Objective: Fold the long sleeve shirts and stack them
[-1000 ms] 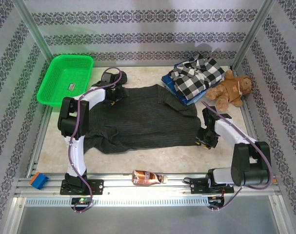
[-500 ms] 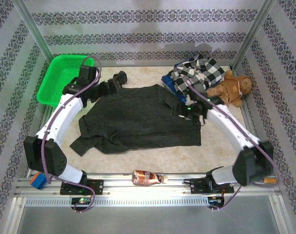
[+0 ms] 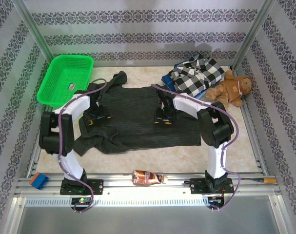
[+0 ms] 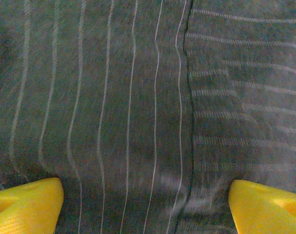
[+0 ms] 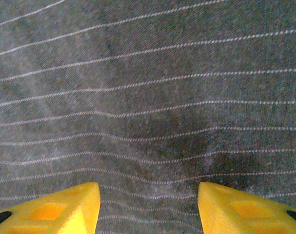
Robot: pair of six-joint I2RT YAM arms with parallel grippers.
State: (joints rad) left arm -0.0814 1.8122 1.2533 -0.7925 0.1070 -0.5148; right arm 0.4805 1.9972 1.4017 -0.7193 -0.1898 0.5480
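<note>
Entry: one charcoal pinstriped shirt point(image 3: 138, 119), spread flat at table centre, with a sleeve trailing toward 7 o'clock. The left wrist close-up adds a seam crossing its stripes. Two tools sit over the cloth, the left gripper point(image 3: 96, 117) and the right gripper point(image 3: 163, 117), the left with fingers spread and pinching nothing, the right half open. At 2 o'clock: one checked shirt point(image 3: 196, 75) on one blue garment point(image 3: 168, 84), with one teddy bear point(image 3: 233, 90) beside them.

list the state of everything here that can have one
charcoal shirt, spread flat, one sleeve bunched
checked shirt, folded, on top of the blue garment
blue garment, folded, under the checked shirt
left gripper, open over the charcoal shirt
right gripper, half open over the charcoal shirt
green basket, upright
bottle, lying on its side
teddy bear, lying beside the stack
</note>
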